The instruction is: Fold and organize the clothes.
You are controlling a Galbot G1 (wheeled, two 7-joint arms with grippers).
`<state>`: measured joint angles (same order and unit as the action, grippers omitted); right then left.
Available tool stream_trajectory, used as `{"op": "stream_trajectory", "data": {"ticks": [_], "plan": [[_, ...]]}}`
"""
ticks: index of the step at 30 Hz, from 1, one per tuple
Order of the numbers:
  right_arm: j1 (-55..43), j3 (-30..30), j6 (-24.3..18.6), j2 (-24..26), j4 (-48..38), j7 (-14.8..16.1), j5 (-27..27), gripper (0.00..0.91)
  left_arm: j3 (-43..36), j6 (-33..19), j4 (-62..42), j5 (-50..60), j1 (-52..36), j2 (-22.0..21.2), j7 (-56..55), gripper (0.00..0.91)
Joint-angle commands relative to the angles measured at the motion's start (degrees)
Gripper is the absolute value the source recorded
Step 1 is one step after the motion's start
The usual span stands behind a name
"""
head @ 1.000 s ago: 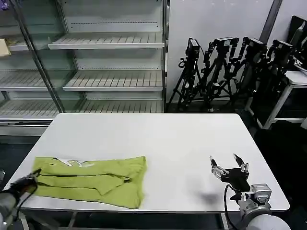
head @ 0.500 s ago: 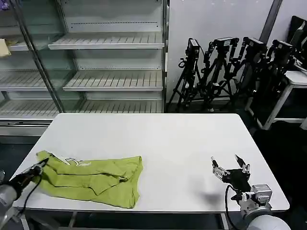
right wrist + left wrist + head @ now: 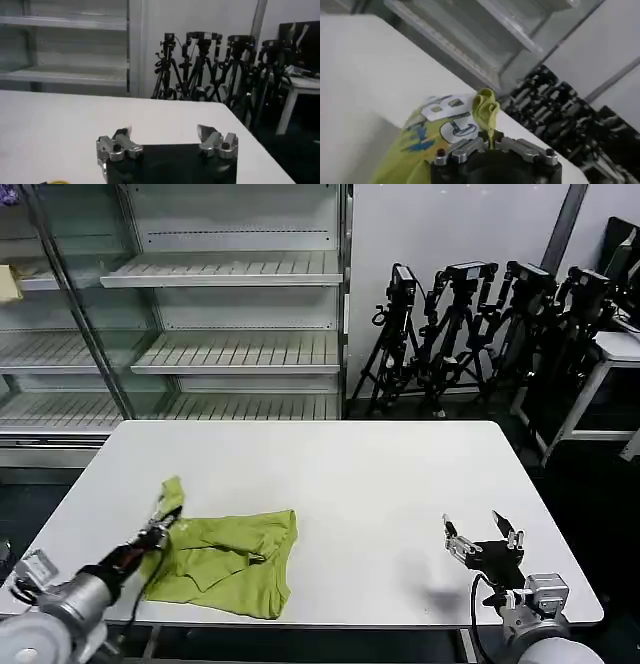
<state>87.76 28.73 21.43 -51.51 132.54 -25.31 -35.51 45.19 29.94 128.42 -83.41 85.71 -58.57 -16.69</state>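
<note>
The lime yellow-green T-shirt (image 3: 232,556) lies crumpled on the front left part of the white table (image 3: 340,474). My left gripper (image 3: 165,519) is shut on a bunched edge of the T-shirt and holds it lifted above the table, over the garment's left part. In the left wrist view a pinched fold of the T-shirt (image 3: 485,110) rises from my left gripper (image 3: 490,141), and a white and blue print shows on the cloth below. My right gripper (image 3: 483,534) hangs open and empty over the table's front right. In its own wrist view the right gripper (image 3: 165,134) has bare table between its fingers.
Empty metal shelving (image 3: 220,314) stands behind the table. Several black camera tripods (image 3: 480,324) stand at the back right, beside a second white table (image 3: 615,349). The table's middle and back are bare white surface.
My left gripper has carried the T-shirt's left edge up and to the right, over the garment. The cloth on the table has bunched narrower. The right gripper has stayed in place.
</note>
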Motion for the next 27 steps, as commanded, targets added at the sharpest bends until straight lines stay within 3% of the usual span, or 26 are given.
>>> {"op": "stream_trajectory", "data": {"ticks": [1, 12, 14, 15, 27], "plan": [[-0.1, -0.6, 0.0, 0.0, -0.3, 0.0, 0.1, 0.907, -16.2, -0.8, 2.7, 10.1, -2.6, -6.2, -0.3, 0.040], [-0.4, -0.4, -0.2, 0.3, -0.9, 0.2, -0.1, 0.907, -21.1, -0.9, -1.8, 18.3, -3.9, -5.1, 1.8, 0.040], [-0.4, -0.5, -0.3, 0.4, -1.0, 0.2, -0.1, 0.907, -20.9, 0.1, -2.2, 19.5, -3.6, -4.5, 2.7, 0.554], [-0.4, -0.6, -0.3, 0.4, -1.1, 0.2, -0.2, 0.907, -20.8, 0.6, -2.2, 20.0, -3.5, -4.3, 3.1, 0.907], [-1.1, -1.4, -0.4, 0.1, -1.1, 0.2, -0.1, 0.907, -14.8, 2.5, 1.9, 20.7, -1.4, -0.3, 7.4, 0.907]]}}
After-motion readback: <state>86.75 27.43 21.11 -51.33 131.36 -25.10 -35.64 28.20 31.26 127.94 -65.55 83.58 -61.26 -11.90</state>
